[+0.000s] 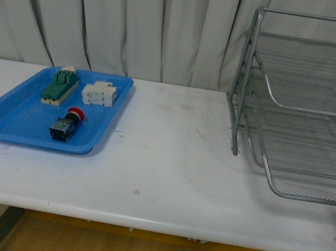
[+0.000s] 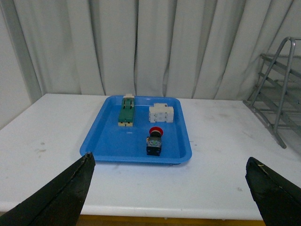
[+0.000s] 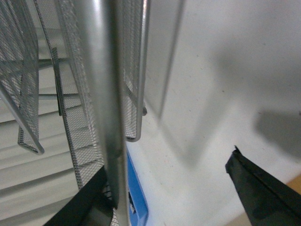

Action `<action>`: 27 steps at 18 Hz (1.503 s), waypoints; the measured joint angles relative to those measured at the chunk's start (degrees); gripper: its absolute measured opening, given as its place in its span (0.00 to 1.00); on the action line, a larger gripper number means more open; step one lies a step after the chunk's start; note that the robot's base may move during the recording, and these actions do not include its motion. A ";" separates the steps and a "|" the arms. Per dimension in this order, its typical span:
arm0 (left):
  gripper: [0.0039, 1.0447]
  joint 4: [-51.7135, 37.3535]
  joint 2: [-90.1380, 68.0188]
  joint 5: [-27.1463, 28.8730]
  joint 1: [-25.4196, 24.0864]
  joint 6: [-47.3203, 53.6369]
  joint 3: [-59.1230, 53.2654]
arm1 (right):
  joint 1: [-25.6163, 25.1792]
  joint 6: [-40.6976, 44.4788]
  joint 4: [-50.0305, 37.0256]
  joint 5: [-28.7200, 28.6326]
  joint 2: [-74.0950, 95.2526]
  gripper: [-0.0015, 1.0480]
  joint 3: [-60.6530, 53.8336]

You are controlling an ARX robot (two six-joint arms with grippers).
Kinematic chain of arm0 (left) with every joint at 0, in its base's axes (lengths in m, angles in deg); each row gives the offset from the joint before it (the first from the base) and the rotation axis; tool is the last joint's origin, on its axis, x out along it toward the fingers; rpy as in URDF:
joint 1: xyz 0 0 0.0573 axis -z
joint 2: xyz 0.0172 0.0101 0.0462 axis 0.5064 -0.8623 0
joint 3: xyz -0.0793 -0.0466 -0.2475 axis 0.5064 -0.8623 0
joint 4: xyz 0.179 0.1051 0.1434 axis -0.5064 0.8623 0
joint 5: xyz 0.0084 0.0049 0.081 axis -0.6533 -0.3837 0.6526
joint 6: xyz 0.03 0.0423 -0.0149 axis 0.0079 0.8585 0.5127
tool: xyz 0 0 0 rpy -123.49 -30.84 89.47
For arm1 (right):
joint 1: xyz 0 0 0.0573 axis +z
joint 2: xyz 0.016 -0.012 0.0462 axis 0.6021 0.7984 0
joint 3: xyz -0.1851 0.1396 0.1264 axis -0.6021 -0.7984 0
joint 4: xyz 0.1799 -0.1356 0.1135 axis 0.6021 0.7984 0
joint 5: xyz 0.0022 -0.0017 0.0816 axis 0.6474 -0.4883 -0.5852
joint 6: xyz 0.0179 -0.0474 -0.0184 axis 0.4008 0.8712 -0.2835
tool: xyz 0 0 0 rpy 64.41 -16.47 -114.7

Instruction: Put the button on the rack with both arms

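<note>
Well, step in hand: the first reach for the button (image 1: pixel 66 124), which I judged not yet begun, since neither hand held anything
Button: it seemed to lie on its side in the blue tray (image 1: pixel 23 116), near the tray's front rim, with the red cap turned toward the curtain and the black-and-blue body toward the robot
Neighbours: the green-and-cream block (image 1: pixel 60 86) and the white block (image 1: pixel 99 93) sat further back in the same tray, both apart from the button
Rack: the rack (image 1: pixel 239 110) stood on the right side of the desk (image 1: pixel 163 162), well apart from the tray
Left hand: the left hand (image 2: pixel 168 161) was spread wide and empty, low over the desk's near edge and facing the tray, with the button roughly centred between its fingers (image 2: pixel 70 188) in the wrist view
Right hand: the right hand (image 3: pixel 167 165) was also spread apart and empty, close beside the rack's tubular frame (image 3: pixel 106 94)
Doing it well: the left hand looked best placed, so it should go forward and down over the tray rim and close across the blocky body, not the round cap, which would likely slip
Clearance: lift straight up before travelling, keeping clear of the white block
Handover: the gap probably called for passing the button mid-desk to the right hand, which had to back away from the frame first
</note>
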 joint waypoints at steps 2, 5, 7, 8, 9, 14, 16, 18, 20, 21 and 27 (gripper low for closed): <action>0.94 0.00 0.00 0.00 0.00 0.00 0.00 | -0.26 0.44 0.20 -0.59 -0.07 0.93 -1.84; 0.94 0.00 0.00 0.00 0.00 0.00 0.00 | -1.18 1.03 0.35 -1.57 -1.05 0.94 -2.95; 0.94 0.00 0.00 -0.02 0.00 0.00 0.00 | -1.66 1.25 0.52 -2.27 -2.14 0.94 -3.43; 0.94 0.00 0.00 0.00 0.00 0.00 0.00 | -1.79 1.27 0.52 -2.45 -3.37 0.94 -3.67; 0.94 0.00 0.00 0.00 0.00 -0.02 0.00 | -1.79 1.27 0.39 -2.58 -4.61 0.94 -3.67; 0.94 0.00 0.00 0.00 0.00 0.00 0.00 | -1.79 1.20 0.42 -2.89 -9.03 0.94 -4.09; 0.94 0.00 0.00 0.00 0.00 0.00 0.00 | -1.81 0.55 0.42 -2.89 -11.37 0.94 -6.05; 0.94 0.00 0.00 -0.02 0.00 0.00 0.00 | -1.86 0.72 0.77 -1.97 -14.69 0.93 -8.94; 0.94 0.00 0.00 -0.02 0.00 0.00 0.00 | -0.02 13.22 6.21 9.03 -27.30 0.80 -13.79; 0.94 0.02 0.00 -0.02 0.00 0.00 0.00 | 0.92 23.52 8.24 12.61 -36.02 0.73 -15.72; 0.94 0.02 0.00 0.00 0.00 0.00 0.00 | 0.92 72.48 35.04 16.96 -81.72 0.17 -27.54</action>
